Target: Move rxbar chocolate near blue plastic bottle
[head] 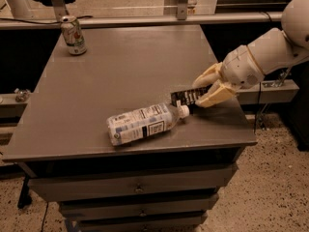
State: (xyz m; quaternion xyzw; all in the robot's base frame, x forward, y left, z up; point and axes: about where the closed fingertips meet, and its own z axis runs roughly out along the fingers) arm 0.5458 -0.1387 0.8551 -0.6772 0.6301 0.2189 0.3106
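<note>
The rxbar chocolate is being released at one end by the gripper, whose two fingers are opening. The blue plastic bottle lies on its side just beyond the bar's free end, its white cap nearly touching the bar. The bringing-near step is judged almost complete. Next, the bar must be fully released without the bottle being nudged. A soda can stands well away from the gripper.

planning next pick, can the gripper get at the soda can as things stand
Probably not yet: the gripper, near the table's right edge, is still releasing the rxbar chocolate; the soda can stands far back left, nothing between.
</note>
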